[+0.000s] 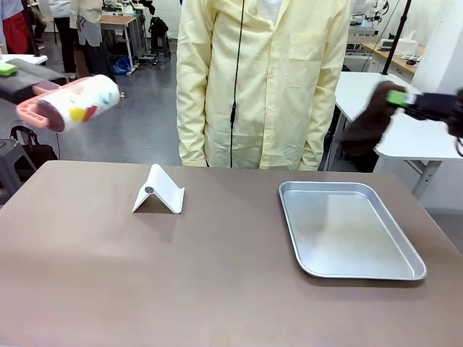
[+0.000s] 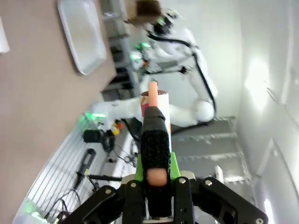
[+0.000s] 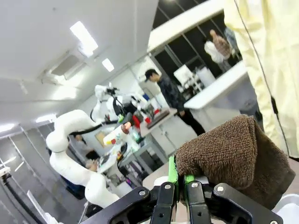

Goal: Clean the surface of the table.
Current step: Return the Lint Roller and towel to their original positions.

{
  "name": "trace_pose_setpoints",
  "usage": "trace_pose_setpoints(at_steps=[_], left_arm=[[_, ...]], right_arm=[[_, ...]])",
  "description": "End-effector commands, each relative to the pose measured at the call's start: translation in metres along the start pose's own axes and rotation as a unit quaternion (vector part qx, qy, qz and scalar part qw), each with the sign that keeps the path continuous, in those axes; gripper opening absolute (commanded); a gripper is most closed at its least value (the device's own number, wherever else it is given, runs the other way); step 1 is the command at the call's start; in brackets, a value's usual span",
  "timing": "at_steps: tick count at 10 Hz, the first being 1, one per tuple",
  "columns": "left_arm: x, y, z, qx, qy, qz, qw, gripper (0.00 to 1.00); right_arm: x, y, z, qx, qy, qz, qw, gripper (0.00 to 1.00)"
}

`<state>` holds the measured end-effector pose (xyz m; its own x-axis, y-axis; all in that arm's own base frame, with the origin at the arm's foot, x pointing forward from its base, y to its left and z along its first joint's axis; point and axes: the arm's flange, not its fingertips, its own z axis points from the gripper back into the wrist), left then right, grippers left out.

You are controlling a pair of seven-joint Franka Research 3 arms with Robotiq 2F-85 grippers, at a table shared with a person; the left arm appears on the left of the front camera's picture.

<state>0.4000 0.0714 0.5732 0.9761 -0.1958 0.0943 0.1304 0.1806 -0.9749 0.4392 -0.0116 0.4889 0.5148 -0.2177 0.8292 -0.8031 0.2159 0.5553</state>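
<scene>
The table (image 1: 181, 282) has a bare grey-brown top. High above its left end, a lint roller (image 1: 76, 103) with a pink handle and a white patterned roll hangs tilted. In the left wrist view my left gripper (image 2: 156, 161) is shut on the roller's pink handle (image 2: 156, 176). Above the far right, beyond the table edge, my right gripper (image 1: 396, 99) is shut on a brown cloth (image 1: 367, 121). The right wrist view shows the cloth (image 3: 229, 151) bunched over that gripper (image 3: 180, 179). Both tools are well clear of the tabletop.
A silver metal tray (image 1: 416, 267) lies on the table's right half and holds nothing. A white folded stand (image 1: 159, 191) sits left of centre near the far edge. A person in a pale yellow coat (image 1: 264, 79) stands at the far side. White-topped tables (image 1: 362, 90) stand behind.
</scene>
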Motion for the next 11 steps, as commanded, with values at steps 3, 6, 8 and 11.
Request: trace_pose_setpoints(at_steps=[3,6,8,11], left_arm=[[0.007,-0.015,-0.035,0.145,-0.065,0.004,0.987,0.22],[0.01,-0.003,-0.056,0.212,-0.11,-0.009,0.971,0.22],[0.004,0.002,-0.072,0.258,-0.126,-0.023,0.958,0.22],[0.006,0.002,-0.078,0.268,-0.15,-0.026,0.951,0.22]], right_arm=[[-0.002,-0.018,-0.106,0.095,0.243,-0.108,0.959,0.06],[-0.032,-0.023,-0.167,-0.003,0.274,-0.17,0.947,0.06],[-0.053,-0.036,-0.201,-0.092,0.275,-0.209,0.934,0.06],[-0.069,-0.053,-0.226,-0.122,0.326,-0.23,0.909,0.06]])
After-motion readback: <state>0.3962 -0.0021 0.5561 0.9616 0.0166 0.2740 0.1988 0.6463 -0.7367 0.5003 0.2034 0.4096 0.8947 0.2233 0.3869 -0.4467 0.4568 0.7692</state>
